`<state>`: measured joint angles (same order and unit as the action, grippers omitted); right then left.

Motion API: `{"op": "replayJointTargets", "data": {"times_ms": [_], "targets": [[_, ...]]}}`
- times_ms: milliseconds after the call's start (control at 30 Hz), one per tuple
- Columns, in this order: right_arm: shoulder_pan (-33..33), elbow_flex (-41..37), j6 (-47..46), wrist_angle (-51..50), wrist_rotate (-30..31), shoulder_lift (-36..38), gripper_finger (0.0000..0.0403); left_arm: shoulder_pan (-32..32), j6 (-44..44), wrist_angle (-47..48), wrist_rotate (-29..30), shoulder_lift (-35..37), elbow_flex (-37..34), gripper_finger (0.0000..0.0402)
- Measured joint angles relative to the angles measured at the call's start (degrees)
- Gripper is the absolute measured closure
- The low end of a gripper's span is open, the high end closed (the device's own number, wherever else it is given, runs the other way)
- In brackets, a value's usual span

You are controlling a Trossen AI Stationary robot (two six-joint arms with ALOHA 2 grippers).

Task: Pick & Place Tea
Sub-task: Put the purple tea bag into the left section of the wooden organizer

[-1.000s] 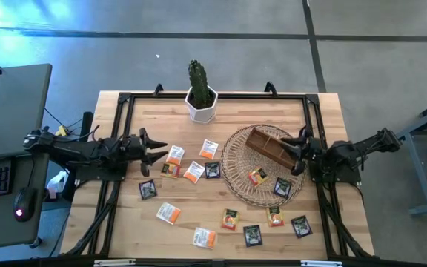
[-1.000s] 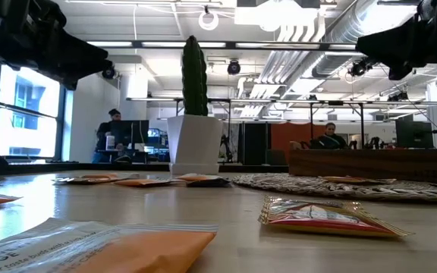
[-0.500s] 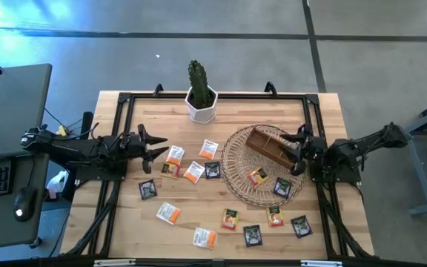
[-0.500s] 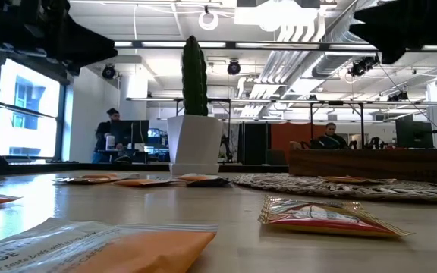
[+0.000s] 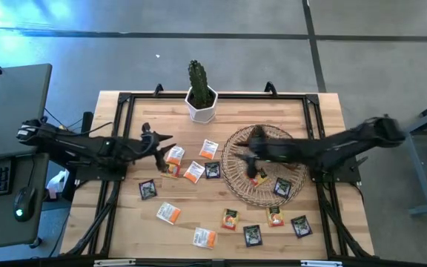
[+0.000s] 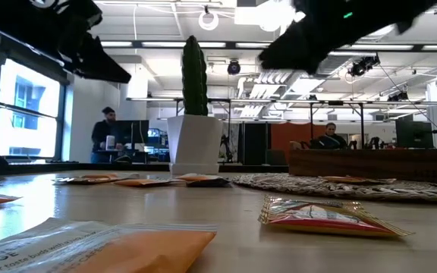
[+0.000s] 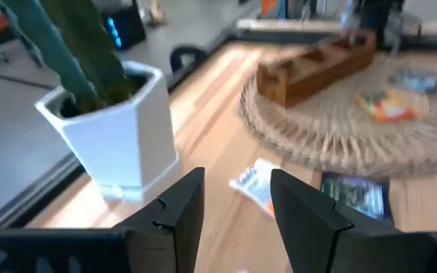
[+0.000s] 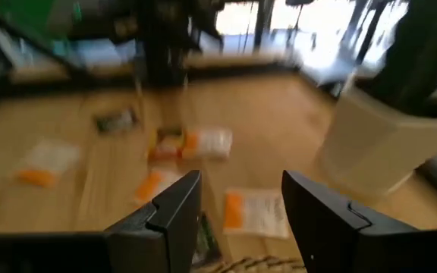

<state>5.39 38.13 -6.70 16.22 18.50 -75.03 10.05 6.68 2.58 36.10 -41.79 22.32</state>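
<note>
Table: you have a pale wooden table (image 5: 124, 237) with a black frame running along its edges.
Tray: you find a round woven wicker tray (image 5: 237, 194) on the right half of the table.
Left arm: your dark left arm reaches in from the left edge; the left gripper (image 5: 170, 138) hangs just beside the nearest white-and-orange sachets. In its wrist view the two fingers (image 7: 180, 208) stand apart with nothing between them.
Right arm: your dark right arm stretches leftward over the tray; the right gripper (image 5: 246, 148) sits above the tray's left part. Its fingers (image 8: 174, 206) are spread, holding nothing.
Plant: a green cactus in a white faceted pot (image 5: 201, 98) stands near the table's far edge.
Box: a brown wooden box with compartments (image 7: 317, 67) lies on the tray's far part.
Tea: you count small flat square tea-bag sachets (image 5: 193, 172) scattered on the bare wood left of and in front of the tray, white-and-orange, black-and-green and yellow-red; two more rest on the tray itself.
Room: a person (image 6: 106, 136) stands well behind the table.
</note>
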Motion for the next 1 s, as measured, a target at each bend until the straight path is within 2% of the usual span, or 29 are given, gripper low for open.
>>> {"op": "replayJointTargets", "data": {"times_ms": [200, 333, 400, 500, 667, 767, 1000], "targets": [[-4.83, 13.90, 0.06, -12.57, -7.17, -18.30, 0.0222, 0.01, -0.08, 0.23, -3.90, -5.24, 2.44, 0.0252], [-6.36, 20.18, 0.04, -18.15, -10.41, -26.69, 0.0222, 0.03, 3.86, 0.10, -10.13, -8.08, 2.76, 0.0252], [-6.74, 22.53, 0.04, -18.93, -13.03, -29.48, 0.0222, 0.06, 5.69, 0.14, -10.90, -10.25, 2.76, 0.0252], [-7.11, 25.09, 0.04, -19.26, -15.77, -32.65, 0.0222, 0.06, 6.66, 0.27, -10.91, -13.34, 2.76, 0.0252], [-7.31, 26.14, -1.05, -21.04, -15.52, -35.54, 0.0222, 0.03, 6.68, 0.11, -8.78, -16.89, 2.76, 0.0252], [-7.46, 26.19, -3.58, -22.32, -15.46, -35.99, 0.0222, 0.03, 7.06, -0.06, -8.61, -17.52, 2.76, 0.0252], [-7.32, 26.10, -3.20, -22.50, -15.46, -36.02, 0.0222, 0.03, 7.17, -2.57, -8.79, -17.50, 2.74, 0.0252]]}}
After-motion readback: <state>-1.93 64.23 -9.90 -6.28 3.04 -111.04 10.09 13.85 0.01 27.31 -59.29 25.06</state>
